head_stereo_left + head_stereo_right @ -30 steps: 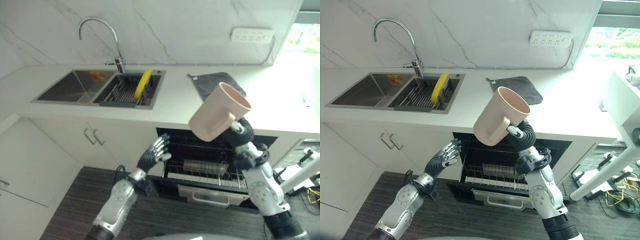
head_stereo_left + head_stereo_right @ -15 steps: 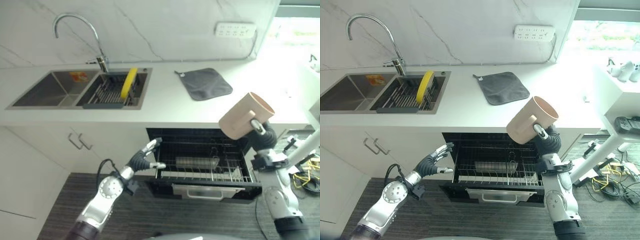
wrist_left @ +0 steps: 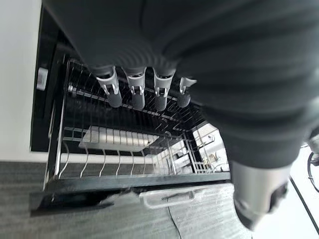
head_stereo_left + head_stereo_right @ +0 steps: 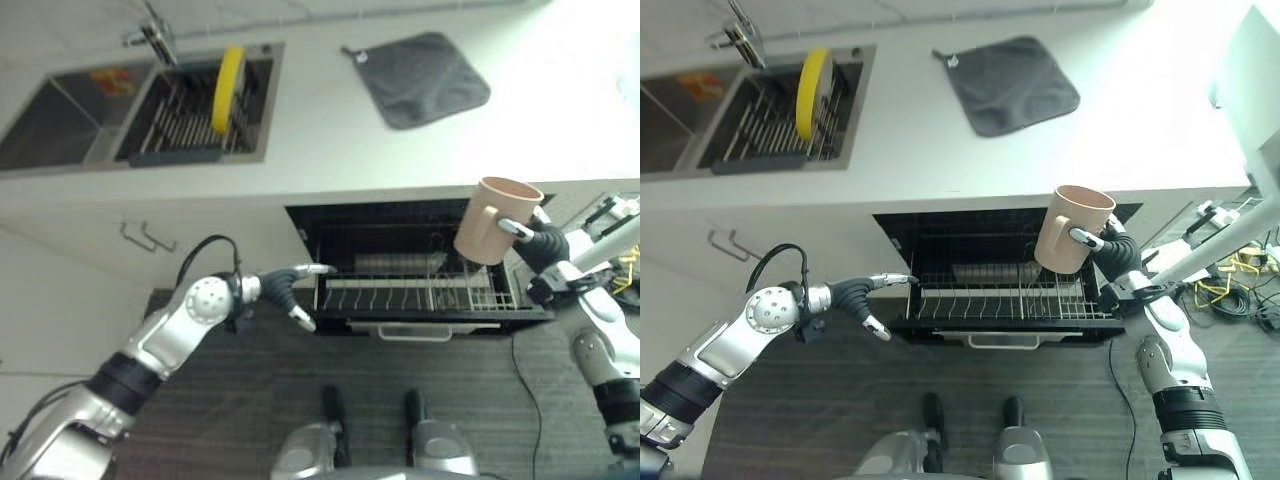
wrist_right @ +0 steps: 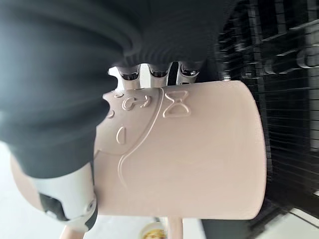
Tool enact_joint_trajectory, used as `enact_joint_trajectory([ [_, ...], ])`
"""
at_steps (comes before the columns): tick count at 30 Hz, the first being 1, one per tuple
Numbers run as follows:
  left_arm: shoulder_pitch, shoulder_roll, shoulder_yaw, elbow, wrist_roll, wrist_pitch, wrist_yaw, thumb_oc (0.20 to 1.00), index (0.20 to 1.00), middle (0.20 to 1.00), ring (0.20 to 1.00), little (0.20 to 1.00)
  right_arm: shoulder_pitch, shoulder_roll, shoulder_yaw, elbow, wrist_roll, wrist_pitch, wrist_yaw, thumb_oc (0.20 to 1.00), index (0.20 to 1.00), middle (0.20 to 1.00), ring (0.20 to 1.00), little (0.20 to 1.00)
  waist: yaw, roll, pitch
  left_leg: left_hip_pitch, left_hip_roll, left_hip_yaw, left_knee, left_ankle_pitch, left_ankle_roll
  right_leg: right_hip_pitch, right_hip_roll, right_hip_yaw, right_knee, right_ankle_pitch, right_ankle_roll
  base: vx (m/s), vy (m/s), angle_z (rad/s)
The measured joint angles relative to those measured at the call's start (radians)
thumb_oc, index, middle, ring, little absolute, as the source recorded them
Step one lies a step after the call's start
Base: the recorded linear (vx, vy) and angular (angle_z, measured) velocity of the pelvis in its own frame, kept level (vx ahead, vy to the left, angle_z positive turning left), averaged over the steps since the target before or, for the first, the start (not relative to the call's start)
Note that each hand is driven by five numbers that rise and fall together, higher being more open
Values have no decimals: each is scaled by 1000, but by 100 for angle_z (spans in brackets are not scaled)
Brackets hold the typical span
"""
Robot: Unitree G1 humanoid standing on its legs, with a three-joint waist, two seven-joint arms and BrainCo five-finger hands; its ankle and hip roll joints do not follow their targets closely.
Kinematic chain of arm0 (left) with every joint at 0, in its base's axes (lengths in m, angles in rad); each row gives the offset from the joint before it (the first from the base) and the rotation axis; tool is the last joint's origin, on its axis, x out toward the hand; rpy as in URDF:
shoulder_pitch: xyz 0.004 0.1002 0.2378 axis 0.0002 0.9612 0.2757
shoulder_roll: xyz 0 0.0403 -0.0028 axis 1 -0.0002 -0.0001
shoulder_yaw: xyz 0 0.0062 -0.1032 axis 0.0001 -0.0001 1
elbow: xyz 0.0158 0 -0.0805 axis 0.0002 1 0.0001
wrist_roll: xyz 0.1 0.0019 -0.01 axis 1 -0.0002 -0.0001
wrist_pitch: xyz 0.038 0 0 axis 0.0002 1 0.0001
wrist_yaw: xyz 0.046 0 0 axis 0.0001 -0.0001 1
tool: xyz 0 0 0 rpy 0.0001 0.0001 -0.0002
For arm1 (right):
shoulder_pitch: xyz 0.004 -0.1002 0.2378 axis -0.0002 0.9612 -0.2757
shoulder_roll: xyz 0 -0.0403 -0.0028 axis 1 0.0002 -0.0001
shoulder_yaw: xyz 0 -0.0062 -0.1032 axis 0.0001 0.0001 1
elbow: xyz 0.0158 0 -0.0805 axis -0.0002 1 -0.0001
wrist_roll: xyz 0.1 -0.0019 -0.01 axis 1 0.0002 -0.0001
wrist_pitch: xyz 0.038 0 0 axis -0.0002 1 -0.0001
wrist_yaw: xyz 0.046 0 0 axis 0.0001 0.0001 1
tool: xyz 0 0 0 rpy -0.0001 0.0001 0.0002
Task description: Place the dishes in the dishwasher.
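White counter (image 4: 940, 160) runs above the open dishwasher (image 4: 1000, 285), and I see a grey cloth (image 4: 1008, 83) near its back edge and a yellow plate (image 4: 811, 82) standing in the sink rack (image 4: 770, 125). My right hand (image 4: 1110, 252) holds the pink mug (image 4: 1068, 228) upright by its body, over the right end of the pulled-out wire rack (image 4: 1015, 300). My left hand (image 4: 862, 295) hangs at the rack's left edge with its fingers stretched out, holding nothing.
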Motion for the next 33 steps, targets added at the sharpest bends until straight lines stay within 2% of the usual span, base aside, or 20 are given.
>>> enact_joint_trajectory([
  [2, -72, 18, -36, 10, 6, 1, 1, 1000, 1000, 1000, 1000, 1000, -76, -3, 5, 66, 0, 11, 1, 200, 200, 200, 200, 200, 7, 5, 35, -48, -1, -3, 29, 0, 0, -53, -3, -1, 49, -13, -2, -258, -31, 13],
  [5, -240, 29, -104, 54, 9, 1, 38, 1000, 1000, 1000, 1000, 1000, -219, -25, 6, 138, 0, 10, 7, 200, 200, 200, 200, 200, 16, 3, 132, -166, -3, -32, 121, 0, 0, -216, -29, -21, 263, -88, -15, -324, -49, 26],
  [7, -269, 26, -114, 70, 9, 1, 55, 1000, 1000, 1000, 1000, 1000, -247, -31, 8, 148, 0, 10, 15, 200, 200, 200, 200, 200, 22, 1, 149, -210, -6, -36, 145, 0, 0, -279, -40, -22, 333, -113, -23, -147, -8, 12],
  [8, -272, 26, -135, 89, 35, 1, 71, 1000, 1000, 1000, 1000, 1000, -268, -30, 15, 178, 0, 12, 11, 200, 200, 200, 200, 200, 29, 0, 154, -257, -10, -42, 179, 1, 2, -344, -51, -21, 413, -139, -32, -133, -6, 12],
  [13, -295, 13, -139, 108, 75, -6, 76, 1000, 1000, 1000, 1000, 1000, -298, -40, 42, 219, -22, 12, -4, 200, 200, 200, 200, 200, 31, -8, 157, -356, -13, -50, 302, -29, 14, -449, -80, -20, 554, -188, -47, -135, 10, 9],
  [15, -322, 7, -143, 107, 75, -13, 56, 1000, 1000, 1000, 1000, 1000, -313, -41, 46, 305, -64, 17, -12, 200, 200, 200, 200, 200, 37, -8, 158, -436, -10, -53, 348, -42, 14, -529, -84, -16, 601, -195, -57, -97, -18, 4],
  [17, -342, 6, -145, 108, 75, -17, 49, 1000, 1000, 1000, 1000, 1000, -321, -43, 48, 372, -90, 34, -23, 200, 200, 200, 200, 200, 40, -9, 158, -455, -3, -52, 360, -42, 15, -545, -82, -16, 606, -198, -61, -95, -34, -4],
  [20, -444, -3, -184, 113, 75, -27, 45, 1000, 1000, 1000, 1000, 1000, -447, -82, 62, 554, -88, 35, -61, 200, 200, 200, 200, 200, 61, -15, 161, -540, 2, -55, 404, -43, 16, -619, -77, -16, 626, -180, -62, -17, -7, -1],
  [24, -438, 0, -186, 112, 74, -30, 36, 1000, 1000, 1000, 1000, 1000, -467, -100, 63, 575, -89, 38, -70, 200, 200, 200, 200, 200, 68, -16, 162, -534, 1, -55, 415, -47, 24, -604, -79, -16, 620, -181, -59, 0, 0, 0],
  [28, -477, 23, -229, 112, 69, -30, 29, 1000, 1000, 1000, 1000, 1000, -611, -161, 87, 648, -89, 57, -95, 200, 200, 200, 200, 200, 81, -15, 161, -532, 1, -62, 422, -48, 27, -593, -82, -23, 620, -179, -56, 31, -4, 6],
  [33, -479, 39, -236, 110, 41, -29, 32, 1000, 1000, 1000, 1000, 1000, -639, -169, 114, 643, -91, 77, -112, 200, 200, 200, 200, 200, 85, -15, 161, -530, 0, -62, 421, -53, 29, -591, -85, -22, 619, -180, -57, 52, 10, 1],
])
